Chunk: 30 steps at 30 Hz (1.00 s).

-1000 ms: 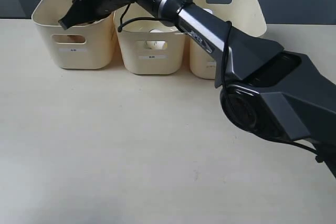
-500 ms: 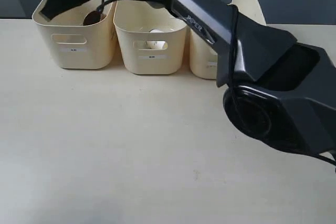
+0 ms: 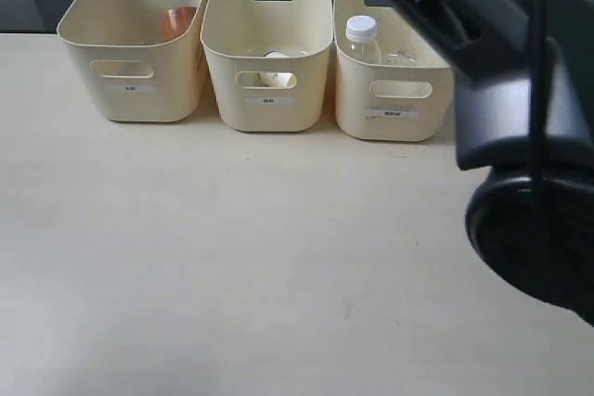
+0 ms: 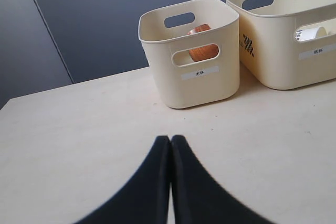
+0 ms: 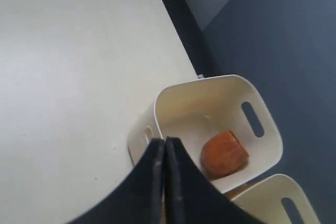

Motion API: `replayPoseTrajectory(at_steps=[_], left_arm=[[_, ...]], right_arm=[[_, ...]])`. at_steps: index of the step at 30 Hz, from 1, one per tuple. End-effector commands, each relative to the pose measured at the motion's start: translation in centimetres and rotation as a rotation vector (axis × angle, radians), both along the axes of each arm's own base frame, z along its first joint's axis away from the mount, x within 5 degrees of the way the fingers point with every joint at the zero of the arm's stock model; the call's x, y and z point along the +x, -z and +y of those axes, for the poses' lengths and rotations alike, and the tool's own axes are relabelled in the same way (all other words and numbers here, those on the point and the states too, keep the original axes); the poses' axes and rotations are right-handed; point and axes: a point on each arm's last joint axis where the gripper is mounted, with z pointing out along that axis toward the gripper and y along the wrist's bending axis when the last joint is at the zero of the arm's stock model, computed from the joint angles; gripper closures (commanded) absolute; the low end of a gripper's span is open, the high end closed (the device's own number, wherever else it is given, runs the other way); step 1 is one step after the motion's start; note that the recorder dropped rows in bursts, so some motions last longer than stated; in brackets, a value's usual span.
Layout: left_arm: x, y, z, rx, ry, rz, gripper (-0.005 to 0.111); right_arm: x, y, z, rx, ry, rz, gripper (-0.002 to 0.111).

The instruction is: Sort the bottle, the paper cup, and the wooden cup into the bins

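Right gripper [image 5: 164,142] pressed together, empty, raised over table [image 3: 278,275] beside left bin [image 3: 130,104]. Left gripper [image 4: 170,140] likewise pinched on nothing, low over table. Wooden cup [image 3: 179,20] in left bin; paper cup [image 3: 276,58] in middle bin [image 3: 267,113]; bottle [image 3: 362,37] upright in right bin [image 3: 394,127].

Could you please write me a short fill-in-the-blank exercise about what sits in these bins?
In the exterior view, the wooden cup lies in the ___ of the three bins. The paper cup lies in the ___ one. The bottle has a ___ cap.
Missing words: left; middle; white.
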Motion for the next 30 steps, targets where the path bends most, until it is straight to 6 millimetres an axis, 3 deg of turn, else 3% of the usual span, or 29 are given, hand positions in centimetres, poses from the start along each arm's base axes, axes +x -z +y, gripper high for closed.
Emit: replayPoseTrajectory(at_steps=[1, 12, 21, 30], left_arm=[[0.0, 0.0, 0.0, -0.003, 0.007, -0.010, 0.107], [0.0, 0.0, 0.0, -0.003, 0.007, -0.010, 0.107], [0.0, 0.0, 0.0, -0.003, 0.007, -0.010, 0.107], [0.0, 0.0, 0.0, -0.003, 0.007, -0.010, 0.107]], right_arm=[[-3.3, -4.3, -1.7, -0.020, 0.033, -0.096, 0.109], [-11.4, -12.6, -5.9, 0.080, 0.040, -0.236, 0.109], [-17.7, -17.9, -10.0, 0.240, -0.002, -0.309, 0.109], [-20.4, -21.4, -14.6, 0.355, 0.037, -0.383, 0.109]])
